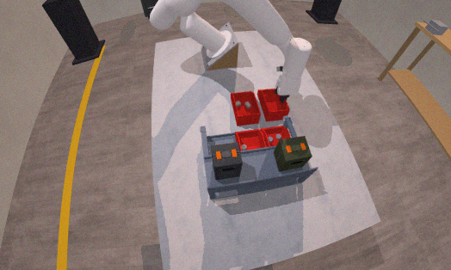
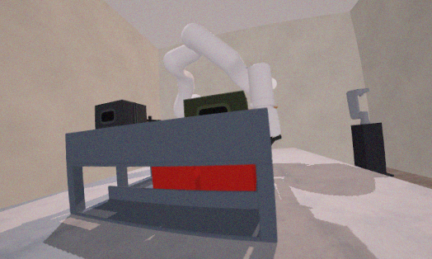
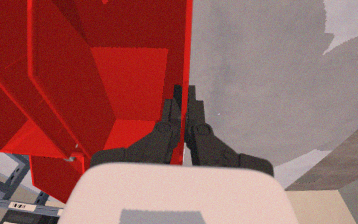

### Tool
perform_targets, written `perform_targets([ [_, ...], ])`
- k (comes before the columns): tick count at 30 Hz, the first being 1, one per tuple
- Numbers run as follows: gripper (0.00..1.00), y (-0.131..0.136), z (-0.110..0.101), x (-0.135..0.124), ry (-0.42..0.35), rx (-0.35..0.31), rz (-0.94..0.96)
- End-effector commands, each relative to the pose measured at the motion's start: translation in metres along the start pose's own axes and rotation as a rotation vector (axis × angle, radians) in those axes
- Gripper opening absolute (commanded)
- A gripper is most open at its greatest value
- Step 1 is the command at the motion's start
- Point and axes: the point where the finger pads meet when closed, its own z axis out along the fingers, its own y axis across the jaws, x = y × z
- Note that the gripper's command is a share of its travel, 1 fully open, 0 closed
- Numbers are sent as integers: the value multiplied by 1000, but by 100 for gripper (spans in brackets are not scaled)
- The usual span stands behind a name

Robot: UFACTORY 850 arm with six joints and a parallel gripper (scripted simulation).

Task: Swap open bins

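Observation:
An empty red open bin [image 1: 272,104] is at the table's far side, just beyond the grey shelf [image 1: 254,159]. My gripper [image 1: 282,98] is shut on its right side wall; in the wrist view the thin red wall [image 3: 184,75] runs between the fingertips. I cannot tell whether its base touches the table. A second red bin [image 1: 244,107] with grey parts in it stands on the table right beside it, to the left. Two more red bins [image 1: 250,139] [image 1: 276,134] sit in the shelf's lower level, both with parts showing.
A dark grey box [image 1: 226,161] and a green box [image 1: 293,153] stand on the shelf's top board. The shelf's lower level is open at its left end. From behind, the shelf [image 2: 171,165] hides the table bins. A wooden rack [image 1: 429,103] stands far right.

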Motion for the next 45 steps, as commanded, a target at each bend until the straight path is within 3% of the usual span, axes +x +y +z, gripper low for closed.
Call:
perform_targets([
  [1,0,0,2,-1,-1,-1,1],
  [21,0,0,4,-1,-1,-1,1],
  [22,26,0,4,-1,-1,-1,1],
  [45,26,0,4,-1,-1,-1,1],
])
